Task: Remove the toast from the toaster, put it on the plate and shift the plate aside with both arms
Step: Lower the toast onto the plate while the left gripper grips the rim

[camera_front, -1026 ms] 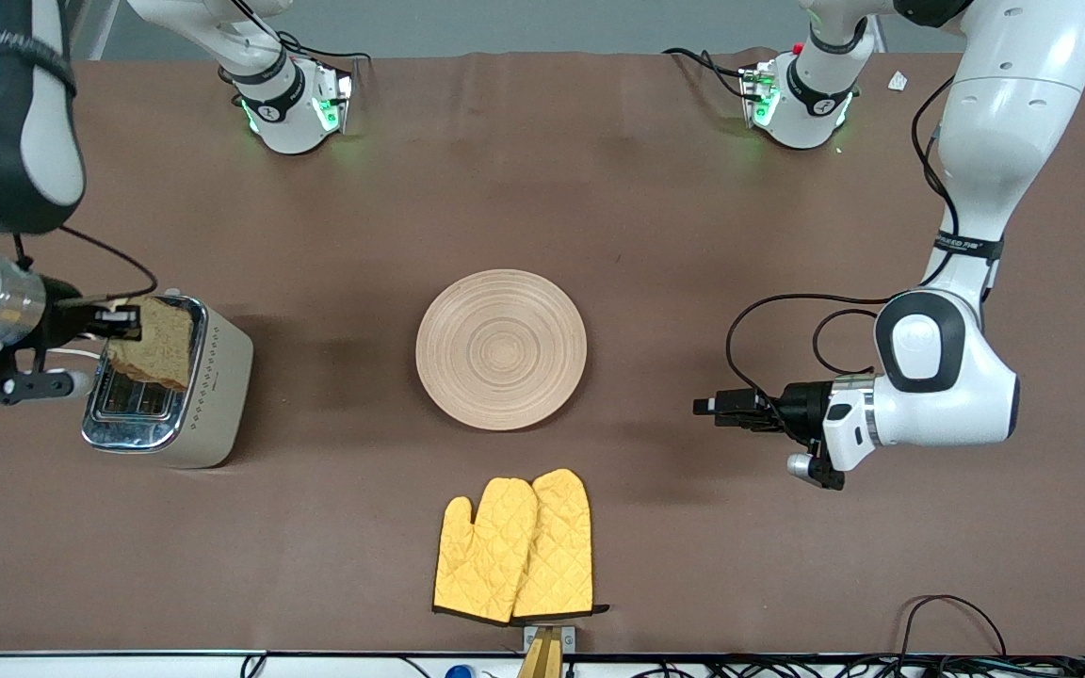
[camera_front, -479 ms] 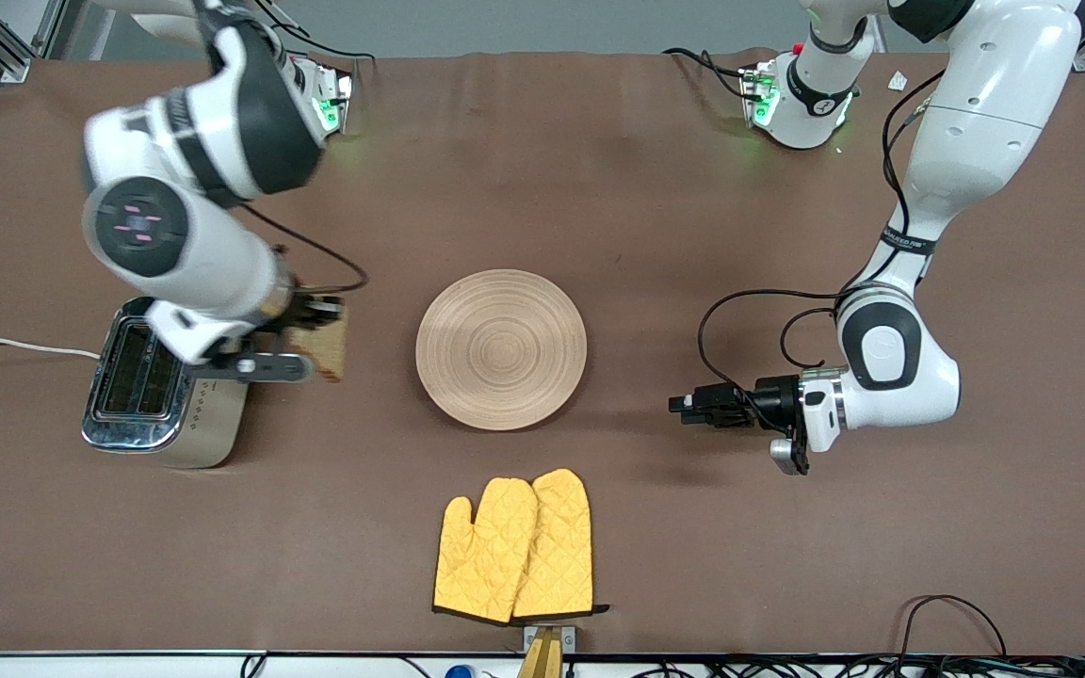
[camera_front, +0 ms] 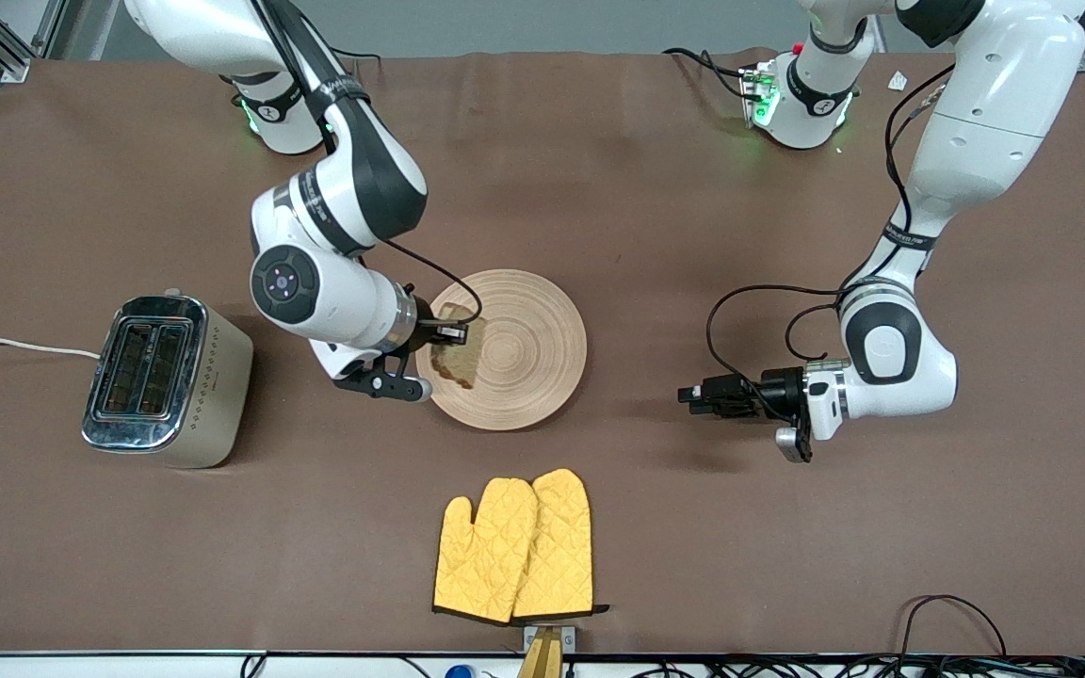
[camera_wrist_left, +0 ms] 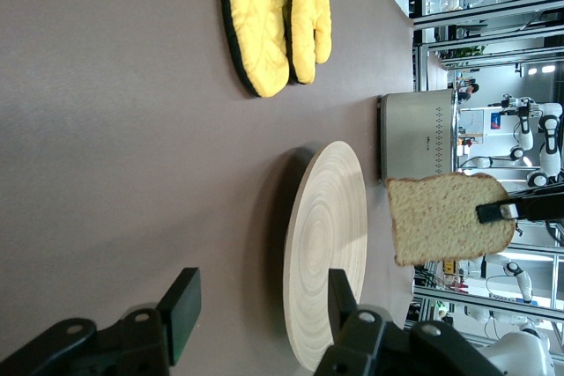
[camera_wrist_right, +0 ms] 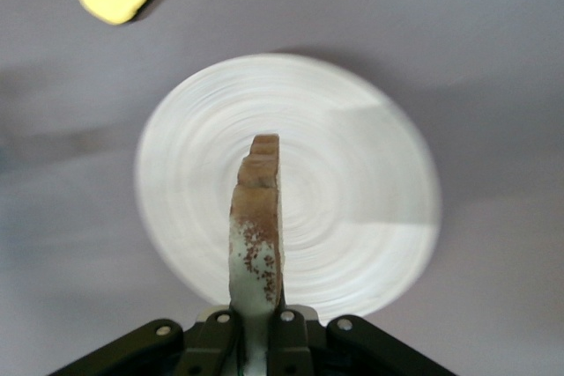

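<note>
Fingers (camera_wrist_right: 264, 328) of the right gripper (camera_front: 453, 330) pinch the toast (camera_front: 461, 356) by one edge, and their tips are hidden by the slice in the right wrist view. It hangs on edge over the plate (camera_front: 524, 363), at the rim toward the right arm's end; half a second ago it was beside the toaster (camera_front: 166, 379). Left gripper (camera_front: 693, 395) fingers (camera_wrist_left: 181, 313) stand spread, low over the surface (camera_front: 787, 565), slightly nearer the plate than before.

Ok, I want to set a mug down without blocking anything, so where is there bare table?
Bare cloth lies between the plate and the open left gripper, and between the toaster and the oven mitts. It is crowded over the plate's toaster-side edge, where the right gripper holds the toast.
</note>
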{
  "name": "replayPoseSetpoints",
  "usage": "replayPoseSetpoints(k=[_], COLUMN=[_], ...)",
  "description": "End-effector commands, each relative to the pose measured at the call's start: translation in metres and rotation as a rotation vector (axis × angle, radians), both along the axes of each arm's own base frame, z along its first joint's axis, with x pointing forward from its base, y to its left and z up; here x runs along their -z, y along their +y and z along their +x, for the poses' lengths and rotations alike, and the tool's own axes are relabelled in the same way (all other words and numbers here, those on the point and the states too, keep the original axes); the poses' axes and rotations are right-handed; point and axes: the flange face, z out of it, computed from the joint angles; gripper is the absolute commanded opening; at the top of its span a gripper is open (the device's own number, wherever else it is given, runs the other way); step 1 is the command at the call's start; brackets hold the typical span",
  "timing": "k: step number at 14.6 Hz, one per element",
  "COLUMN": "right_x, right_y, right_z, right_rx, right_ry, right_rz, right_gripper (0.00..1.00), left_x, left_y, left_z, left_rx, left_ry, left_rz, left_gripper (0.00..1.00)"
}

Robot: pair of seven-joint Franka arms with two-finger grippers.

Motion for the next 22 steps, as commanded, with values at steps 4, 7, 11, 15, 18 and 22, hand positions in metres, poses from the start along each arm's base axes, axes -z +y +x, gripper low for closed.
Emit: replayPoseSetpoints(k=[4, 7, 11, 15, 18, 22], right_x=[0.078, 0.094, 0.096, 0.052, 0.015, -0.04], right_y=[0.015, 0.006, -0.014, -0.059, -0.113, -0.191], right_z=[-0.02, -0.023, -0.015, 0.009, 0.028, 0.042], right_rx=[0.099, 0.074, 0.056, -0.024, -0.057, -0.065], right_ry=[0.032, 0.047, 0.023, -0.115, -0.141, -0.196], right_rz=[0.131, 0.116, 0.069, -0.072, -0.168, -0.177], right_gripper=[0.07, 0.39, 1.0, 1.0, 1.0, 1.0], left_x=[0.026, 0.034, 0.043, 0.048, 0.049, 0.054], left_y=[-0.042, -0.074, -0.103, -0.132, -0.149, -0.152], left_z=[-0.027, -0.038, -0.049, -0.06, -0.068, -0.072], left_rx=[0.019, 0.035, 0.016, -0.025, -0.024, -0.021], left_ry=[-0.013, -0.004, -0.002, 0.003, 0.013, 0.012], left_rz=[-0.075, -0.063, -0.03, -0.01, -0.018, 0.0], left_gripper=[0.62, 0.59, 0.57, 0.57, 0.56, 0.53])
